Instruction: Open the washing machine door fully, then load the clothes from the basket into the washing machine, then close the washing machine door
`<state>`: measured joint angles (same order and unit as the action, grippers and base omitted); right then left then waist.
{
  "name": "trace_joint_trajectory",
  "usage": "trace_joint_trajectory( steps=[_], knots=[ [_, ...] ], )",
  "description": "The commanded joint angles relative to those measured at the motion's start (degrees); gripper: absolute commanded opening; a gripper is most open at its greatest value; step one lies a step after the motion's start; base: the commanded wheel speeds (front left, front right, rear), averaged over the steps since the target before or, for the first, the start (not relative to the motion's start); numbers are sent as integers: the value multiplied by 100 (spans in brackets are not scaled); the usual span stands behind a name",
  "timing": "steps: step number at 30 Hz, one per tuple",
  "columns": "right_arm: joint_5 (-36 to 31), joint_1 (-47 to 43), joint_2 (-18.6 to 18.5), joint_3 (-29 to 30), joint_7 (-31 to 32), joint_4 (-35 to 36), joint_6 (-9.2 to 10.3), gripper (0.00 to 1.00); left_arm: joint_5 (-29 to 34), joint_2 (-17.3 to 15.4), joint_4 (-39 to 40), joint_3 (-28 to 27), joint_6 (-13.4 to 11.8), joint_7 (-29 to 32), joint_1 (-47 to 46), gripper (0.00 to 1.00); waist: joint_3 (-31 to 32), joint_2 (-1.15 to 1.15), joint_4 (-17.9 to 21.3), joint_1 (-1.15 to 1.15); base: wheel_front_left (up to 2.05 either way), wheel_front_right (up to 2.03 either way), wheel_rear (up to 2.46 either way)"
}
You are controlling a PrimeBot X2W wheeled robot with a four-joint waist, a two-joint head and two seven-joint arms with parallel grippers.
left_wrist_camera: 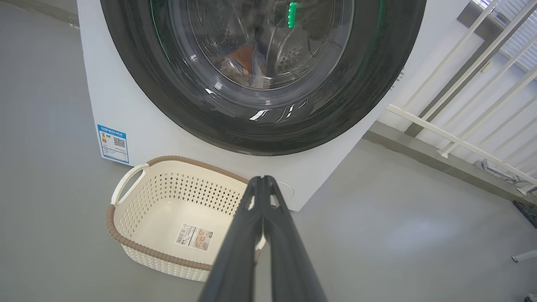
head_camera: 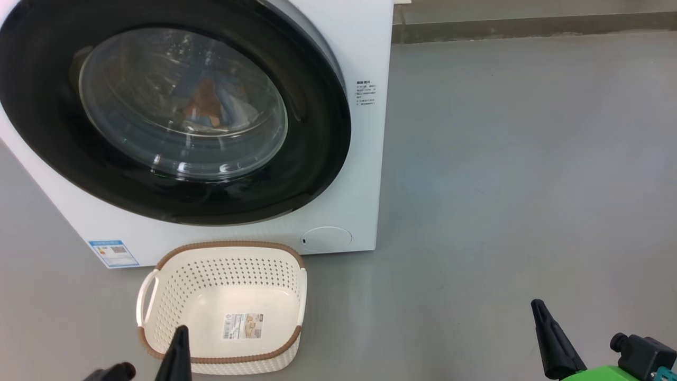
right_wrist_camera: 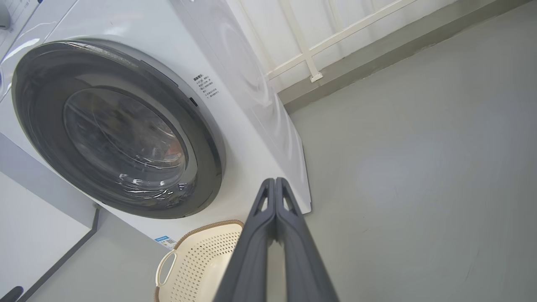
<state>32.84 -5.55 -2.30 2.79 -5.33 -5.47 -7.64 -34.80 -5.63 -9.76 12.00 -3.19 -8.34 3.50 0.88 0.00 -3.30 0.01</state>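
Right of washing machine (head_camera: 360, 185) — wide grey floor (head_camera: 508, 180); basket (head_camera: 232, 271) near front edge.

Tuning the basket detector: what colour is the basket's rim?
Brown, woven-look rim on the cream-white perforated basket; shows best in the head view.

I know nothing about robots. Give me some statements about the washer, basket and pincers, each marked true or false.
1. The washing machine door is closed. True.
2. The basket is full of laundry. False: it is empty; the clothes lie behind the door glass.
3. The left pincer and the right pincer are both shut and hold nothing. True.
4. The basket sits on top of the machine. False: it stands on the floor before the washing machine.
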Motion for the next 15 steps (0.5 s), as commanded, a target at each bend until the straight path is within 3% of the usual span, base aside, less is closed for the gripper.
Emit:
trace_joint_trajectory(
  steps=[1,15],
  knots=[
    [207,235,-84,-4,19,101,4,0,-164,-57,89,-133,74,26,-275,0,-2,0,5,0,0,0,0],
    [1036,362,-105,14,153,-30,5,0,-970,-35,25,-340,213,203,-366,0,-17,0,51,0,0,0,0]
  ],
)
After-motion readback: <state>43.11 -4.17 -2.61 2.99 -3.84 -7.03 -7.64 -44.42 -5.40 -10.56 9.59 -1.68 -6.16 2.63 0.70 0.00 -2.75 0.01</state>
